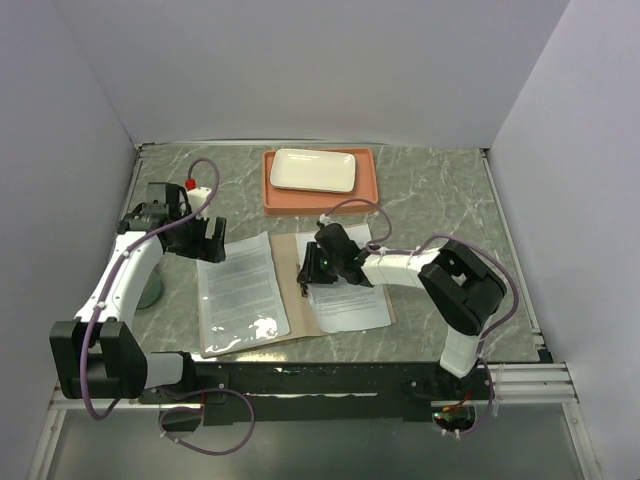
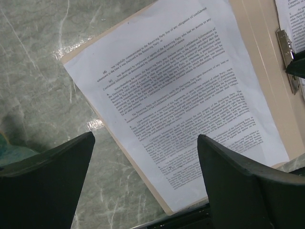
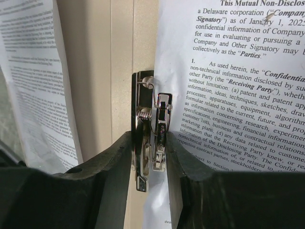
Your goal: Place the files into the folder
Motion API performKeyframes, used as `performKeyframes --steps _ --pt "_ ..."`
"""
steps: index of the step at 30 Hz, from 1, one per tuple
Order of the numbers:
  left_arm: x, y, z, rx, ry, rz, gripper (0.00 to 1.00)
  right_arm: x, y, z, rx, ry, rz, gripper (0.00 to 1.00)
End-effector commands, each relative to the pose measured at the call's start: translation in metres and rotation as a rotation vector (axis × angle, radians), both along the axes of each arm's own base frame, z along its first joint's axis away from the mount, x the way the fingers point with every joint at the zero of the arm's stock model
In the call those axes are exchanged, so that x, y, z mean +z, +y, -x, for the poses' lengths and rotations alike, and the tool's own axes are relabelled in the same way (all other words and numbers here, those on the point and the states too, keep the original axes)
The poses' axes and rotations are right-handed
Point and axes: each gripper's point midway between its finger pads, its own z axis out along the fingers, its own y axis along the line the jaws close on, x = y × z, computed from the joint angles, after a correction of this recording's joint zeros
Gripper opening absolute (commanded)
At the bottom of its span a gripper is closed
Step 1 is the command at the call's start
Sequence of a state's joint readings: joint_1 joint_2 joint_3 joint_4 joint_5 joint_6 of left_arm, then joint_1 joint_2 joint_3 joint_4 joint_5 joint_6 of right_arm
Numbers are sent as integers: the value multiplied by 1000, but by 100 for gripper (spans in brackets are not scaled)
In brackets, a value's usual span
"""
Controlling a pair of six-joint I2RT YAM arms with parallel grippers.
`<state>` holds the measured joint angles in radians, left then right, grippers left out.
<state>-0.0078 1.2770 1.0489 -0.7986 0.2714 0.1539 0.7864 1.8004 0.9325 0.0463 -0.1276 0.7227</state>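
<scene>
The tan folder (image 1: 287,247) lies open on the table. One printed sheet (image 1: 240,290) lies on its left half, with plastic glare at the near end. The other sheet (image 1: 350,300) lies on its right half. My right gripper (image 1: 310,275) is shut on the metal clip (image 3: 152,129) at the folder's spine (image 3: 109,71); the right sheet's edge (image 3: 228,95) lies under the clip. My left gripper (image 1: 210,245) is open and empty, hovering above the left sheet's (image 2: 181,95) outer edge. The clip also shows in the left wrist view (image 2: 287,52).
An orange tray (image 1: 275,200) holding a white plate (image 1: 313,170) stands at the back, just behind the folder. A red-capped white bottle (image 1: 195,187) and a teal object (image 1: 150,290) sit at the far left. Walls close in the left, back and right.
</scene>
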Motion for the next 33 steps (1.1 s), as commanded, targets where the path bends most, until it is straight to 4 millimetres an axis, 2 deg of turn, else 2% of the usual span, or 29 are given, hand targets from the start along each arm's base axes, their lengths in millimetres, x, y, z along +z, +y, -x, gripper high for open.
performKeyframes --steps 1,8,9,10,15,20,21,27,33 --pt "10 -1 -5 -28 -28 1 96 -83 -81 56 -90 267 248 4" --pt "8 6 -5 -19 -28 -36 96 -91 -102 68 -163 321 192 4" --pt "7 14 -6 9 -24 -37 96 -93 -107 74 -170 336 199 4" --pt "4 15 -5 12 -14 -33 96 -92 -105 71 -175 322 177 4" --pt "-5 17 0 17 33 -2 96 -98 -114 81 -197 344 156 4" --pt "-12 17 2 12 61 28 96 -101 -116 84 -226 366 97 3" --pt "-15 15 3 5 66 45 96 -102 -117 88 -224 379 88 2" --pt "-24 1 10 -20 94 117 96 -99 -114 85 -242 390 26 2" --pt "-22 -1 9 -29 100 139 96 -96 -109 84 -247 405 -8 1"
